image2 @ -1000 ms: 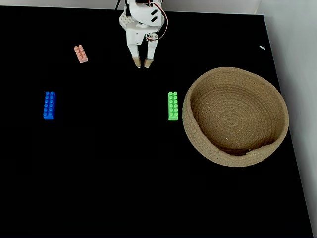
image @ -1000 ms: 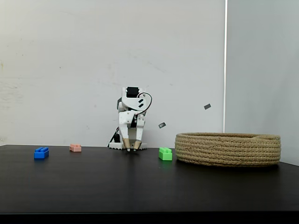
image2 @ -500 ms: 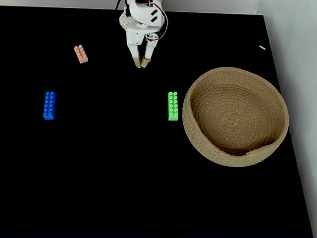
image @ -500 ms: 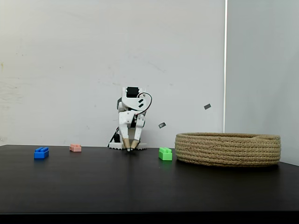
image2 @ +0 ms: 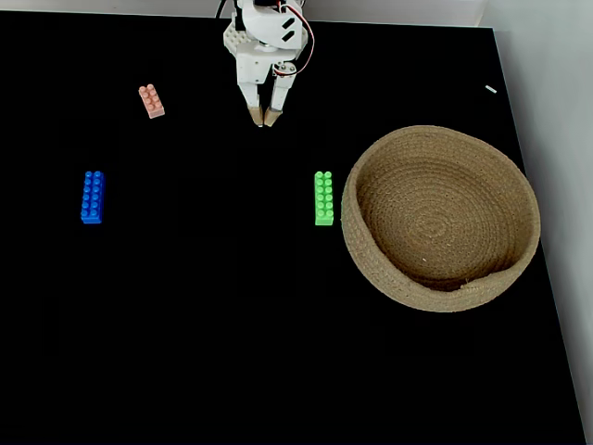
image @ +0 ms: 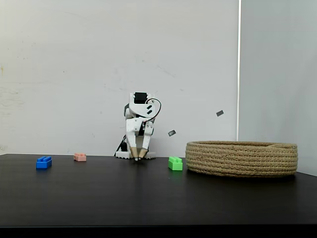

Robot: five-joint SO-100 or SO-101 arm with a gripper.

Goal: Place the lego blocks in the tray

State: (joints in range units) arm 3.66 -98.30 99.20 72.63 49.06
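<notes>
In the top-down fixed view, the blue brick (image2: pixel 92 197) lies near the surface's (image2: pixel 204 324) left edge, the pink brick (image2: pixel 151 101) toward the far edge. The end effector (image2: pixel 266 119), clenched and empty, points down at the far edge; the green brick (image2: pixel 323 197) lies just beside the tray (image2: pixel 441 219) near the right edge.

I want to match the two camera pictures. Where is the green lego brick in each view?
A fixed view, from the side: green brick right of centre, just left of the rope basket.
A fixed view, from above: green brick near the middle, beside the basket's left rim.
Shared landmark: the basket.
</notes>
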